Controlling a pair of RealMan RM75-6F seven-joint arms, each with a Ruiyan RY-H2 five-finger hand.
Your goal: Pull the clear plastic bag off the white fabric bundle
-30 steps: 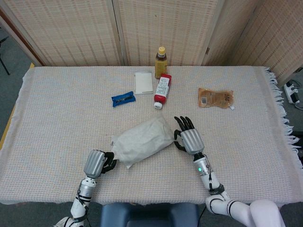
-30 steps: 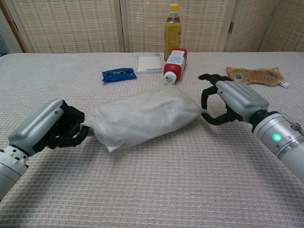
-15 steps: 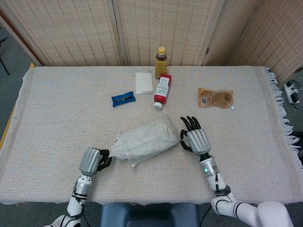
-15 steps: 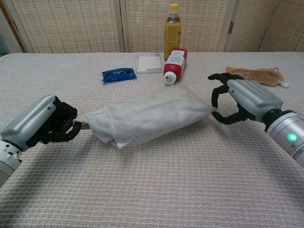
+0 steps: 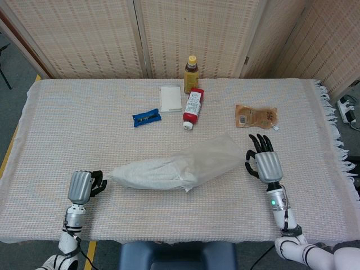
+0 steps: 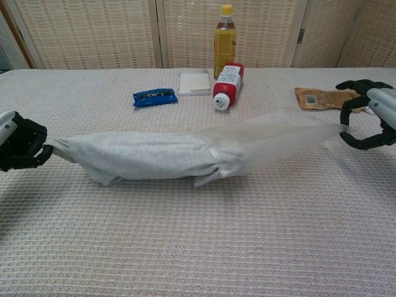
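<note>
The white fabric bundle (image 5: 147, 173) (image 6: 133, 158) lies stretched long across the front of the table. Its right part is still inside the clear plastic bag (image 5: 216, 160) (image 6: 281, 137), and most of it lies bare. My left hand (image 5: 82, 186) (image 6: 20, 148) grips the fabric's left end at the far left. On the right, my right hand (image 5: 265, 163) (image 6: 369, 115) pinches the far end of the bag, which is pulled out flat and mostly empty on that side.
At the back stand a yellow-capped bottle (image 5: 191, 73), a red-and-white bottle lying on its side (image 5: 193, 107), a white pad (image 5: 170, 97) and a blue packet (image 5: 146, 117). A brown pouch (image 5: 256, 116) lies just behind my right hand. Folding screens close off the back.
My hands have moved apart, the left going left with the fabric and the right going right with the bag. The fabric has slid most of the way out of the bag.
</note>
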